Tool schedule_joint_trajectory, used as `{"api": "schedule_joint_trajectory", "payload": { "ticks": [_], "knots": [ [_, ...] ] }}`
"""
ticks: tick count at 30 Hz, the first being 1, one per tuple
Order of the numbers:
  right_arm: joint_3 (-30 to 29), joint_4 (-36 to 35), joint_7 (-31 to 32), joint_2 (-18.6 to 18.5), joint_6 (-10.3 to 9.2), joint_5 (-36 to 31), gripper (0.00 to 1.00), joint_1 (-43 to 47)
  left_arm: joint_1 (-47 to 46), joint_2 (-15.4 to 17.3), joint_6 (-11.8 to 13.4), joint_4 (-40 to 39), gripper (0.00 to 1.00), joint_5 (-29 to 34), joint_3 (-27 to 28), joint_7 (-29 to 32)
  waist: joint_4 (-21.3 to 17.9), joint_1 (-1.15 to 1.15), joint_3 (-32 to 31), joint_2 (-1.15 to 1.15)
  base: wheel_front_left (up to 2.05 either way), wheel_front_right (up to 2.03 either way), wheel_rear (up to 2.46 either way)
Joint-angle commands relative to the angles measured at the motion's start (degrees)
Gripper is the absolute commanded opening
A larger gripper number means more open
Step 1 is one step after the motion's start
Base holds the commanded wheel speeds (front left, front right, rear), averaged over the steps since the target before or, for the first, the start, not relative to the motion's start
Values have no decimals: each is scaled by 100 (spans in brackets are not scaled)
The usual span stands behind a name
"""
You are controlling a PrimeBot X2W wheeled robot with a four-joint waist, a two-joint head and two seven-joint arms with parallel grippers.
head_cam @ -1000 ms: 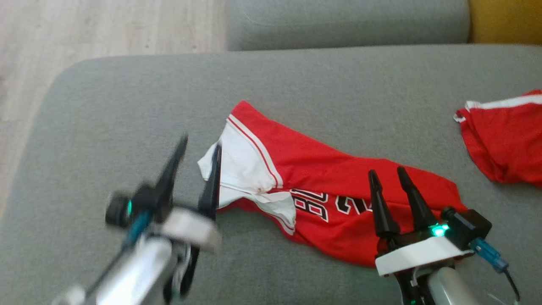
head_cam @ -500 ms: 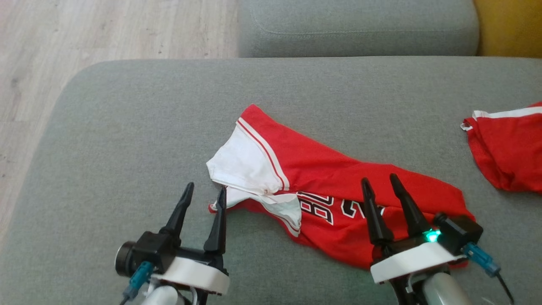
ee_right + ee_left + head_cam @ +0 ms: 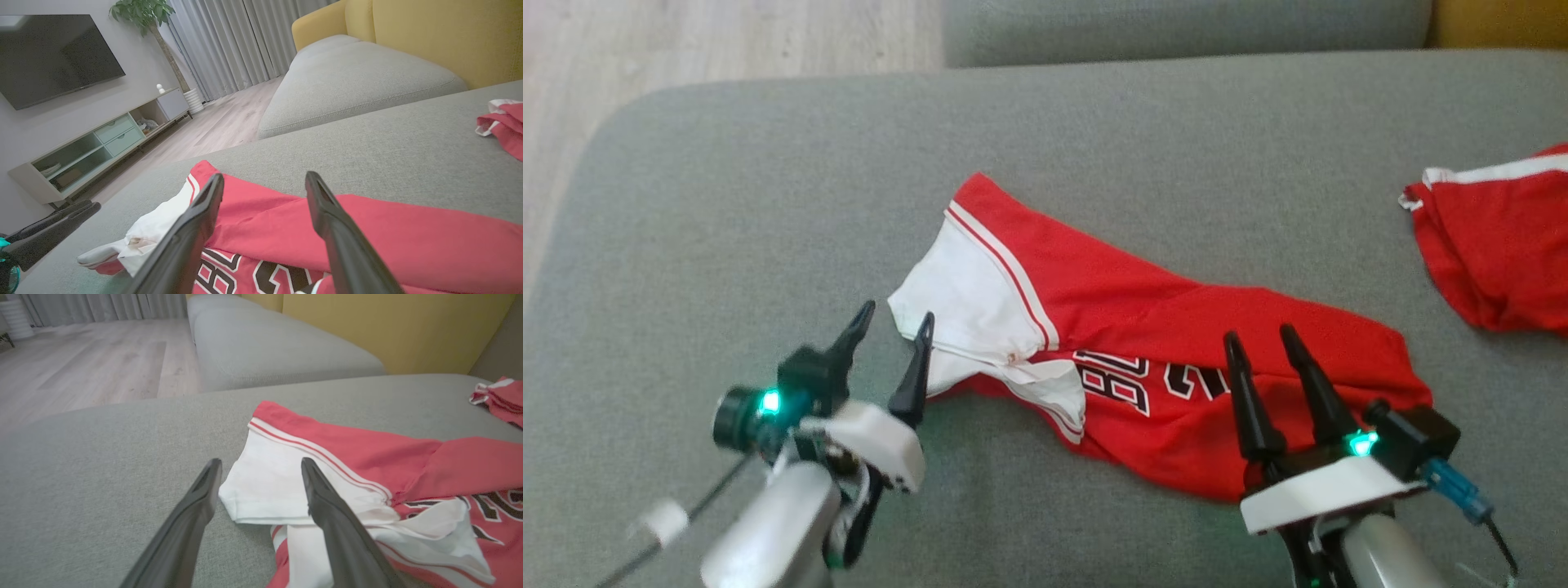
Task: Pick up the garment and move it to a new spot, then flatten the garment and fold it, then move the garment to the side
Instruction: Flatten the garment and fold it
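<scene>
Item: red-and-white jersey [image 3: 1168, 327], rumpled, lying on grey sofa seat [image 3: 735, 212]. Left end effector [image 3: 897, 316] spread beside the white sleeve; right end effector [image 3: 1258, 333] spread over the red body. Nothing gripped. Flattening, folding and setting aside judged outstanding.

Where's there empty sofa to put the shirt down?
The biggest bare patch is the grey cushion left of the jersey, out to its rounded edge. Another runs behind the jersey, up to the back cushion. A narrower gap lies between the jersey and the other red garment. The front is crowded by the left gripper and right gripper.
</scene>
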Motion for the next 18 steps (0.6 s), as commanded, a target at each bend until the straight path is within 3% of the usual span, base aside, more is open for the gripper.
{"api": "schedule_joint_trajectory", "payload": {
  "ticks": [1,8,18],
  "knots": [
    [133,-222,-62,-13,21,-60,100,-253,-354,146,-20,-52,100,-8,175,47,-51,0,112,0,0,0,0],
    [183,-237,-62,-13,21,-58,100,-384,-1082,85,-142,988,100,-54,107,694,-211,0,438,0,0,0,0],
    [148,-249,-62,-13,21,-32,100,-465,-1532,-60,-487,1984,100,-102,-35,801,-388,0,610,0,0,0,0]
  ]
}}
